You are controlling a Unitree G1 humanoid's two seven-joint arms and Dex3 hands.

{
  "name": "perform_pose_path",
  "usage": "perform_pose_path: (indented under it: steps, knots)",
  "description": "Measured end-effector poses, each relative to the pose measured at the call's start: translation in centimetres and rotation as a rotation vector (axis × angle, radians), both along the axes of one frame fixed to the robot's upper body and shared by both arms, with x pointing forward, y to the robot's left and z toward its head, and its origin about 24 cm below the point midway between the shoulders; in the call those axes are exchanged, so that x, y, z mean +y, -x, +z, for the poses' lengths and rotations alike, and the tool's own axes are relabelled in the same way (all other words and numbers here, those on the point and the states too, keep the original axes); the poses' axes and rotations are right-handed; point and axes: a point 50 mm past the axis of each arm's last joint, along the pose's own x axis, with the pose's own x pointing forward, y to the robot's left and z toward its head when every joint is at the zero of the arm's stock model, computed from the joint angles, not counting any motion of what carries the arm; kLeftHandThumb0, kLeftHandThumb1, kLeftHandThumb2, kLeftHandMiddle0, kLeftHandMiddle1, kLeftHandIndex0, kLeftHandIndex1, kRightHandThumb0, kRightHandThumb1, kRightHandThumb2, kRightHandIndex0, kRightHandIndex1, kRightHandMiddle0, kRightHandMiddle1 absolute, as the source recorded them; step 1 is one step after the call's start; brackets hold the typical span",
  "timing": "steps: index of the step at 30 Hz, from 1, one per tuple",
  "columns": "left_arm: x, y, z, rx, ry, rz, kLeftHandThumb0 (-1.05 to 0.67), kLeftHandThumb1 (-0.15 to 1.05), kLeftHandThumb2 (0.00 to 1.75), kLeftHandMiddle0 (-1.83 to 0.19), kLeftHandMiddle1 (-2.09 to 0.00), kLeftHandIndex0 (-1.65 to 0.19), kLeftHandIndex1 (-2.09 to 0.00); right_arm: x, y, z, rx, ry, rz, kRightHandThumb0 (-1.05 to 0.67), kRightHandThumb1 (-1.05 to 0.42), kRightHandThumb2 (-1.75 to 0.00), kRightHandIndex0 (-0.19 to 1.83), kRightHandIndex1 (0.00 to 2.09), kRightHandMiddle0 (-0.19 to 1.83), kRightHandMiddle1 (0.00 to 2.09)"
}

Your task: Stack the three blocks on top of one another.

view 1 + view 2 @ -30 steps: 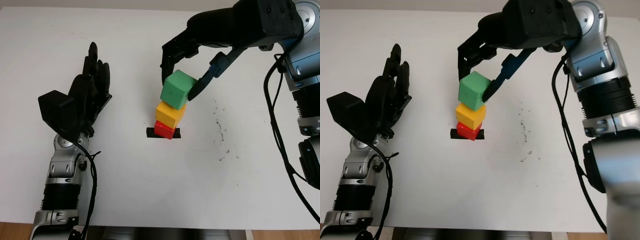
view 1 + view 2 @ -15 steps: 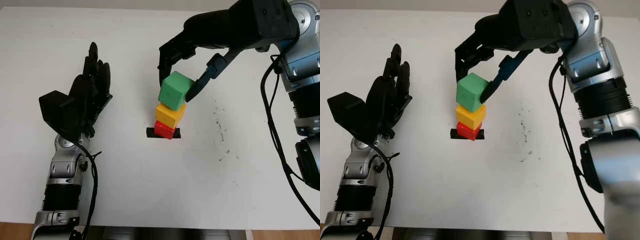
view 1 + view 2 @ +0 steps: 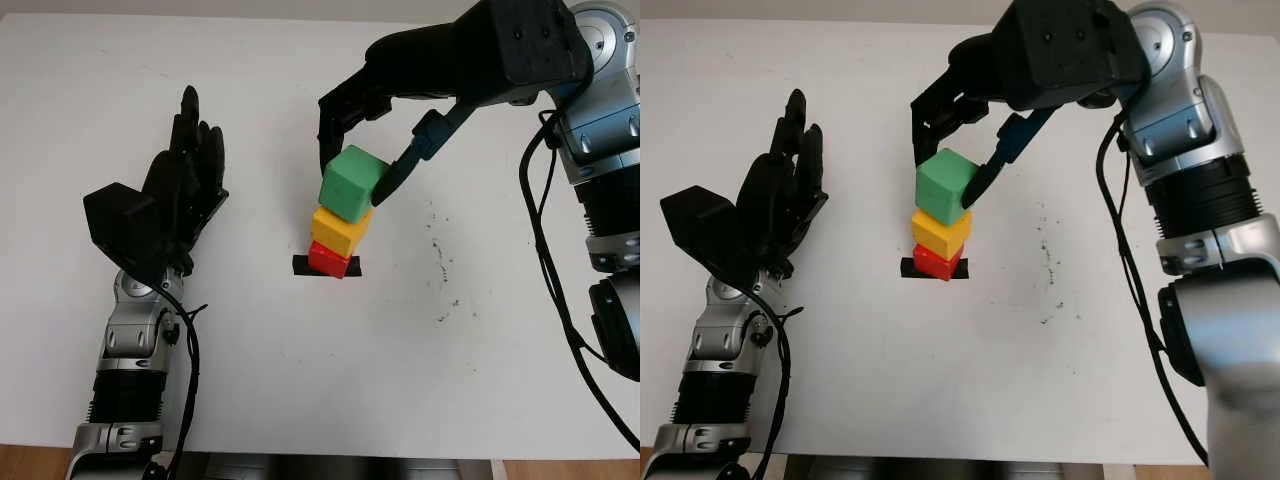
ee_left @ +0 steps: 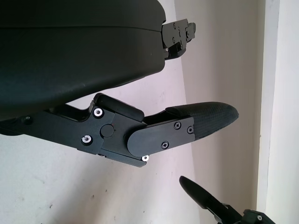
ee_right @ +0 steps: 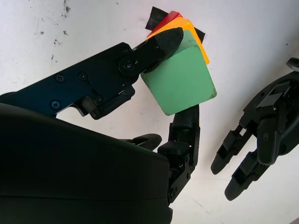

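Two hands: right hand (image 3: 365,165) upper centre, fingers pinching green block (image 3: 350,183); left hand (image 3: 170,205) left of frame, open, idle.
Green block: tilted atop yellow block (image 3: 340,230), not yet flush.
Base: red block (image 3: 326,259) on black mark (image 3: 300,265).

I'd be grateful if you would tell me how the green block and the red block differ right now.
The green block sits at the top of the stack, gripped by the right hand; the red block is at the bottom on the table, touched by no hand. The green block looks larger and slightly tilted; the red block is the smallest and sits on a black mark. Both are cubes in one stack with the yellow block between them.
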Motion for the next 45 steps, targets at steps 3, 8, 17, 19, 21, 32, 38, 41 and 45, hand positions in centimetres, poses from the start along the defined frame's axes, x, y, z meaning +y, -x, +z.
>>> perform_pose_path:
  steps: [3,8,17,19,21,32,38,41,45]
  knots:
    - [-0.01,0.01,-0.05,0.006,0.001,0.002,-0.75,1.05,0.65,0.15,-0.06,0.16,-0.06,0.01,-0.02,-0.06,0.005,0.002,0.001,-0.46,-0.91,-0.05,0.42,0.05,0.49,1.50]
    - [-0.13,0.00,-0.09,0.009,-0.002,0.005,-0.74,1.05,0.66,0.15,-0.05,0.17,-0.05,0.04,-0.16,-0.28,0.014,-0.001,0.003,-0.46,-0.90,-0.05,0.42,0.06,0.50,1.51]
    - [-0.21,0.00,-0.10,0.009,-0.005,0.003,-0.74,1.05,0.67,0.16,-0.05,0.17,-0.05,0.27,-0.12,-0.34,0.000,0.005,0.016,-0.49,-0.90,-0.05,0.44,0.07,0.50,1.51]
    - [-0.22,0.00,-0.10,0.009,-0.006,0.003,-0.74,1.05,0.67,0.16,-0.05,0.16,-0.06,0.32,-0.09,-0.39,-0.015,0.011,0.023,-0.51,-0.89,-0.05,0.45,0.07,0.50,1.51]
    - [-0.22,0.01,-0.11,0.009,-0.005,0.003,-0.74,1.05,0.66,0.15,-0.06,0.16,-0.06,0.37,-0.05,-0.43,-0.033,0.014,0.031,-0.52,-0.89,-0.05,0.46,0.08,0.51,1.50]
    - [-0.30,0.09,-0.33,0.015,0.002,0.006,-0.73,1.05,0.66,0.14,-0.06,0.15,-0.06,0.30,-0.15,-0.69,-0.036,0.013,0.037,-0.50,-0.88,-0.05,0.44,0.06,0.51,1.50]
    - [-0.38,0.12,-0.30,0.015,0.005,0.005,-0.73,1.05,0.65,0.15,-0.05,0.16,-0.06,0.29,-0.15,-0.74,-0.035,0.013,0.036,-0.50,-0.88,-0.05,0.43,0.06,0.52,1.49]
    - [-0.39,0.12,-0.31,0.015,0.005,0.005,-0.73,1.05,0.66,0.15,-0.05,0.16,-0.05,0.27,-0.16,-0.81,-0.032,0.010,0.035,-0.49,-0.88,-0.05,0.42,0.05,0.52,1.51]
    - [-0.39,0.12,-0.31,0.015,0.006,0.006,-0.73,1.05,0.66,0.14,-0.06,0.15,-0.06,0.24,-0.16,-0.89,-0.026,0.001,0.038,-0.49,-0.88,-0.05,0.43,0.06,0.52,1.52]
